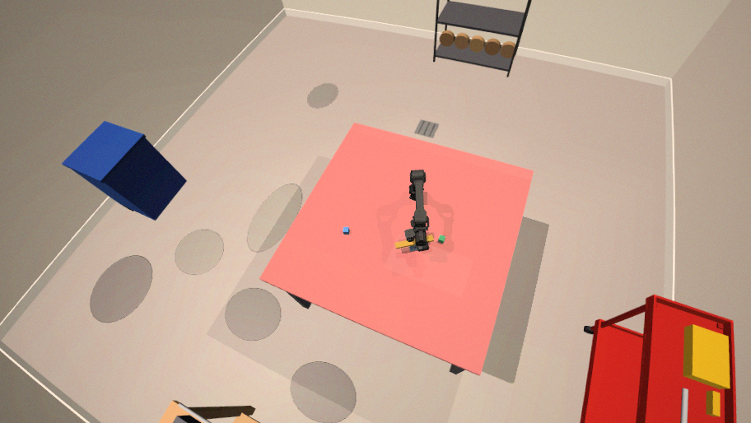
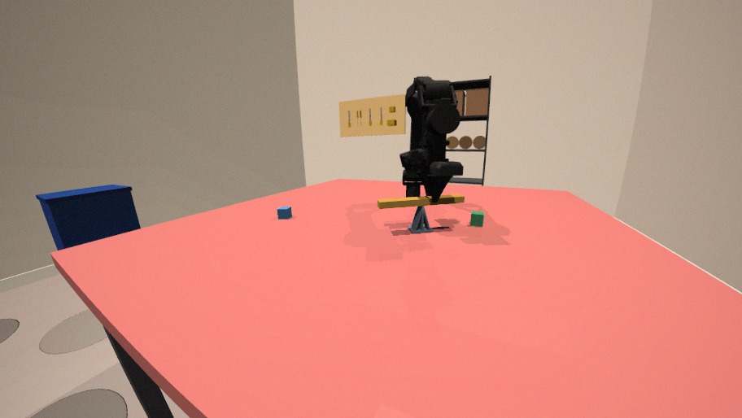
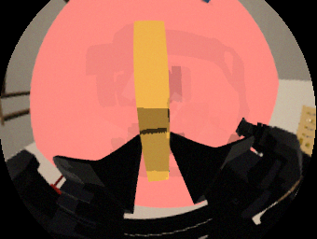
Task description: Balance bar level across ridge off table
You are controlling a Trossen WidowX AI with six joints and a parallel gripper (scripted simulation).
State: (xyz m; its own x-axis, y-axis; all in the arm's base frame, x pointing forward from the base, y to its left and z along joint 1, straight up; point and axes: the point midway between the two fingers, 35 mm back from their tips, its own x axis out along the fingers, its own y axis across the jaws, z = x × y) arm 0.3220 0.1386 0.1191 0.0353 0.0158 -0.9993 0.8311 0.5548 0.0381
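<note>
The yellow bar (image 1: 403,244) (image 2: 395,202) (image 3: 151,65) lies across the top of the grey-blue ridge (image 2: 420,222), clear of the table (image 1: 336,273) (image 2: 364,311). In the exterior view the bar looks close to level, its left end slightly lower in the picture. My gripper (image 2: 435,200) (image 3: 155,135) is shut on the bar, right of the ridge in that view. Whether the bar's underside bears on the ridge or sits just above it I cannot tell. In the wrist view the longer part of the bar reaches ahead of the fingers, and the ridge is hidden.
A green cube (image 1: 441,239) (image 2: 477,218) is on the table just beyond the bar's right end. A blue cube (image 1: 346,230) (image 2: 284,212) is farther off to the left. The arm reaches over the bar from the table's far side in the exterior view.
</note>
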